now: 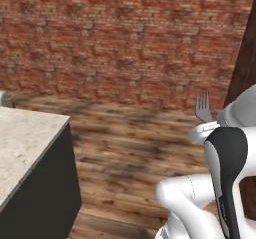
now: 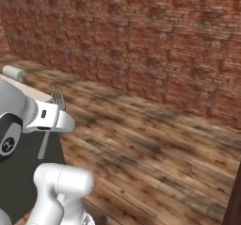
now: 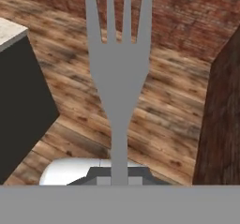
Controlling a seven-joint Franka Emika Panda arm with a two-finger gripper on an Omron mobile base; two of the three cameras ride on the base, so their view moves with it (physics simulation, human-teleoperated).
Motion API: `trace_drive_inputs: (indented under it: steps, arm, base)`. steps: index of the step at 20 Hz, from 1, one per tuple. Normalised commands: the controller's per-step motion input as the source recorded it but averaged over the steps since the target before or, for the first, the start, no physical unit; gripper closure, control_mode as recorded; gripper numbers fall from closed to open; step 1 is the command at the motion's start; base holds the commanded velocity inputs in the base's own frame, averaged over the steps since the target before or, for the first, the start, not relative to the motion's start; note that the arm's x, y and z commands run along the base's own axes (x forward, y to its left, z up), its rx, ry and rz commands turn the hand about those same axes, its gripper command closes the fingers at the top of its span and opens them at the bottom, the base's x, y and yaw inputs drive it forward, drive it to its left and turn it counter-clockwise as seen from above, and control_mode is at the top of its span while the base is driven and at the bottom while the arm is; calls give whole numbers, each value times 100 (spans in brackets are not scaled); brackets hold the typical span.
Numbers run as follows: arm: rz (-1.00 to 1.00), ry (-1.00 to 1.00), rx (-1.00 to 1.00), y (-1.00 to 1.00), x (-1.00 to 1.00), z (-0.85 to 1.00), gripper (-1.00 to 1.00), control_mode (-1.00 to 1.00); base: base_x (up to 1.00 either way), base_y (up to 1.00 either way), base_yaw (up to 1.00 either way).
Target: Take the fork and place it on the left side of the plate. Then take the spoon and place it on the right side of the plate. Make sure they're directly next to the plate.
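Silver-grey and slim, the fork (image 3: 118, 73) stands upright in the robot's claw (image 3: 119, 178), its four tines pointing up and away from the hand. The claw is closed tight on the upper handle, holding the fork clear of everything else. In the hand view the fork's head and tines rise in front of the wooden plank floor (image 3: 164, 106), with the brick wall (image 3: 187, 12) behind the tine tips.

From the left base view, the fork (image 1: 203, 108) pokes up just above the arm's white wrist, its tines set against the base of the brick wall (image 1: 125, 38). The pale speckled surface (image 1: 22, 143), with its dark side panel, lies well to the left of the fork and lower, across a stretch of plank floor (image 1: 130, 158).

From the right base view, the fork (image 2: 58, 98) again rises from the wrist, and its handle (image 2: 44, 146) hangs down below the hand in front of the surface's dark side. A small pale cylindrical object (image 2: 15, 72) is behind the surface (image 2: 28, 90), beyond and left of the fork; what it is cannot be made out.
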Motion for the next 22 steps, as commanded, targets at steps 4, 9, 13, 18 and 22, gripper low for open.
trace_drive_inputs:
  steps: [4,9,13,18,22]
  arm:
    - [0,0,0,0,0,0,100,100]
    - [0,0,0,0,0,0,100,100]
    - [0,0,0,0,0,0,100,100]
    - [0,0,0,0,0,0,100,100]
    - [0,0,0,0,0,0,100,100]
  base:
    - [100,-35,27]
    - [100,-35,30]
    - [100,-32,29]
    - [100,-14,32]
    - [100,0,37]
